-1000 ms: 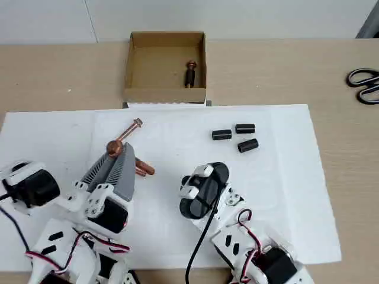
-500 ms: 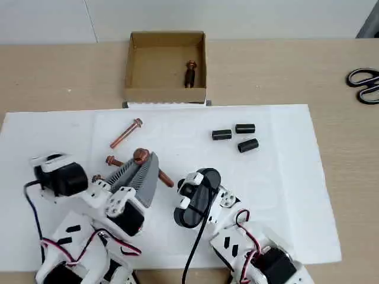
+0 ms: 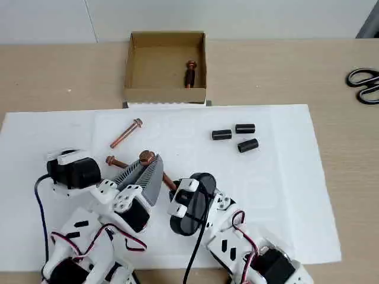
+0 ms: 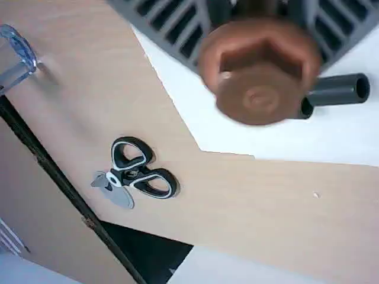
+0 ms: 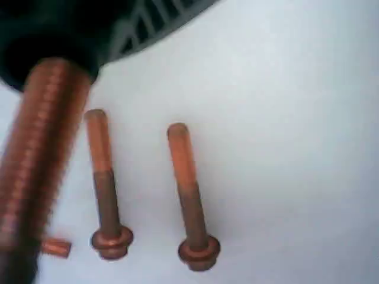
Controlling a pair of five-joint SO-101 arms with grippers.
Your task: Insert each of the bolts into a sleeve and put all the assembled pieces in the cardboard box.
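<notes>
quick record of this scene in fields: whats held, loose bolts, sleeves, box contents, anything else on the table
held: left gripper shut on a bolt, over the white paper
loose bolts: three, lying on the paper
sleeves: three, black, close together on the paper, none with a bolt in it
cardboard box: one assembled piece inside
other: scissors on the bare table, off the paper
</notes>
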